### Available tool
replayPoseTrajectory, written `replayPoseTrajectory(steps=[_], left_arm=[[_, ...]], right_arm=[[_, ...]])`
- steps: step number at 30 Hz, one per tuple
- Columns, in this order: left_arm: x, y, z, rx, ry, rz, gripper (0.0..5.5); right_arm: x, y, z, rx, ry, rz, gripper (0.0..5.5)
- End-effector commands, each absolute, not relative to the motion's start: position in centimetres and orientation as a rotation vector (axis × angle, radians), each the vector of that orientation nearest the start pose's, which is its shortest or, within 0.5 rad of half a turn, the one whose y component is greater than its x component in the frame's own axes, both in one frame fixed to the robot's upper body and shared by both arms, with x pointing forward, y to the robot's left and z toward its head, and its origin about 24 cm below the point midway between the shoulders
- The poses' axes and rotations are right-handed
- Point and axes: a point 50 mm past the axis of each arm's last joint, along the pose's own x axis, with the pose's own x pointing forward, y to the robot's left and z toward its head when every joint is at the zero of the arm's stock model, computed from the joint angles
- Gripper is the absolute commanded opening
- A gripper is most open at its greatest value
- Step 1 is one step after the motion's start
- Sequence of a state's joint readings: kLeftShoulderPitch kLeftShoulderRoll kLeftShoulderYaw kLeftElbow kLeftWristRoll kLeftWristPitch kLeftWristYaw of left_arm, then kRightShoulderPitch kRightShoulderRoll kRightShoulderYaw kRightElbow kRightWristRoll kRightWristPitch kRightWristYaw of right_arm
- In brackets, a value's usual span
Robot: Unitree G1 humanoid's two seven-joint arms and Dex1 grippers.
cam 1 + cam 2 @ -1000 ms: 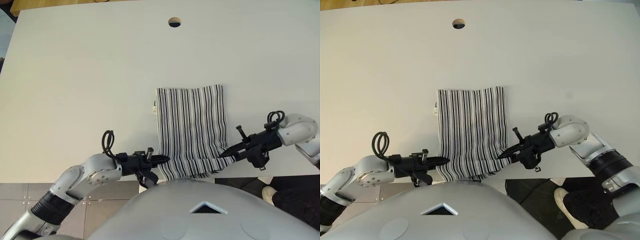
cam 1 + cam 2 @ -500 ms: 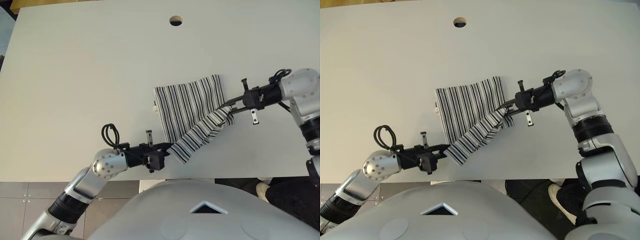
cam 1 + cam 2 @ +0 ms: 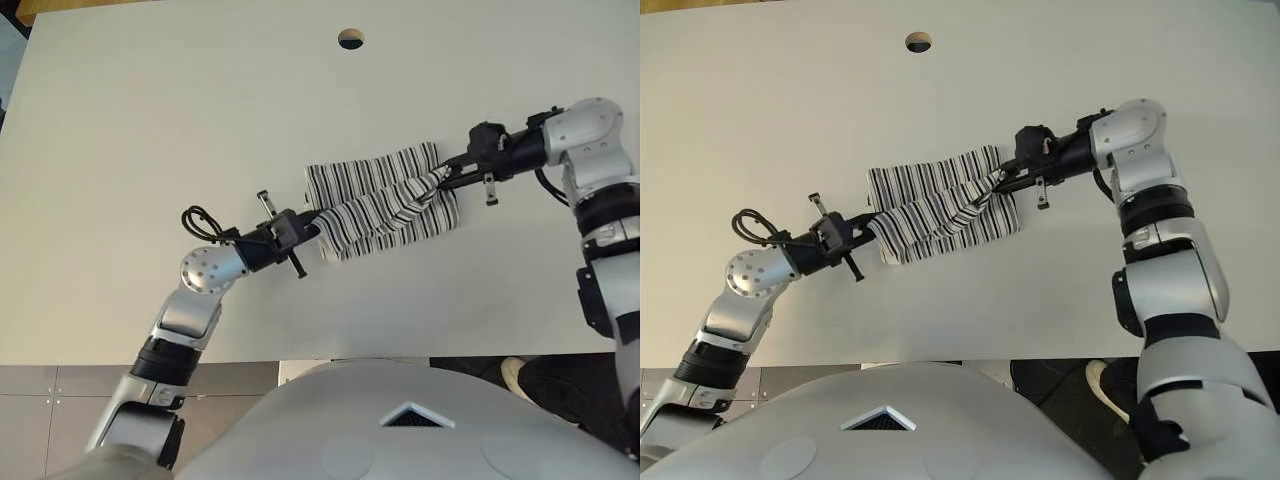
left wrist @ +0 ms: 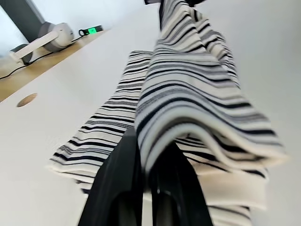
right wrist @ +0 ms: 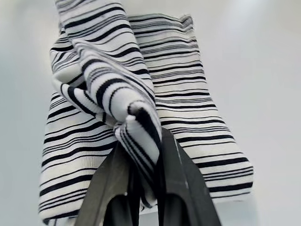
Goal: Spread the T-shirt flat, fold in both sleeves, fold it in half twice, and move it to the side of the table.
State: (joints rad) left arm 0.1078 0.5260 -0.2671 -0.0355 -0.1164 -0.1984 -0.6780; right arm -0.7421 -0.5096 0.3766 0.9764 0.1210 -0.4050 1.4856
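Spanning left claw [image 3: 313,220], right claw [image 3: 441,179]: T-shirt [image 3: 385,206]

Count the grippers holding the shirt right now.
2. The left gripper is shut on the shirt at its left end. The right gripper is shut on its right end. They hold a fold above the flat layer.

Knit cloth T-shirt [image 3: 385,205], smooth matt table [image 3: 150,130]

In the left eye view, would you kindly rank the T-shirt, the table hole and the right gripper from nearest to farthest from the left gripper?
1. T-shirt: its left end is pinched in the left gripper.
2. Right gripper: across the shirt, on the right, holding the other end.
3. Table hole: near the table's far edge, beyond the shirt.
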Motion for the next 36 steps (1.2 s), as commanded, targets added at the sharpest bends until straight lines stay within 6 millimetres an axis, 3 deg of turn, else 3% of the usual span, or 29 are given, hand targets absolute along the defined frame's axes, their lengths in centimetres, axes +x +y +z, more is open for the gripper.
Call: replayPoseTrajectory(steps=[1,7,8,16,21,26,29,31,36], left_arm=[[21.4,16.8,2.5,0.348,0.105,-0.901,0.10],[22.7,17.6,1.5,0.314,0.121,-0.801,0.10],[23.0,17.7,1.3,0.298,0.122,-0.774,0.10],[25.6,18.5,1.7,0.129,0.044,-0.558,1.61],[25.7,18.1,1.6,0.078,0.020,-0.511,2.28],[25.5,19.0,1.5,0.080,0.017,-0.454,2.78],[25.3,19.8,1.6,0.110,0.014,-0.421,2.78],[25.1,21.3,2.3,0.128,-0.013,-0.367,2.78],[24.3,25.5,6.1,0.199,-0.115,-0.280,2.78]], right_arm=[[33.4,-17.3,7.5,-0.559,0.319,1.500,0.26],[33.7,-16.3,6.3,-0.534,0.360,1.455,0.26],[33.8,-16.0,6.1,-0.533,0.368,1.444,0.61],[35.0,-15.4,5.8,-0.456,0.403,1.275,2.20],[36.1,-15.1,6.4,-0.415,0.395,1.145,3.01],[37.4,-14.2,7.8,-0.417,0.316,1.034,3.71],[37.7,-13.7,8.4,-0.423,0.279,1.023,3.71],[37.7,-13.1,8.9,-0.416,0.231,1.060,3.71],[36.4,-11.6,9.5,-0.382,0.095,1.287,3.71]])
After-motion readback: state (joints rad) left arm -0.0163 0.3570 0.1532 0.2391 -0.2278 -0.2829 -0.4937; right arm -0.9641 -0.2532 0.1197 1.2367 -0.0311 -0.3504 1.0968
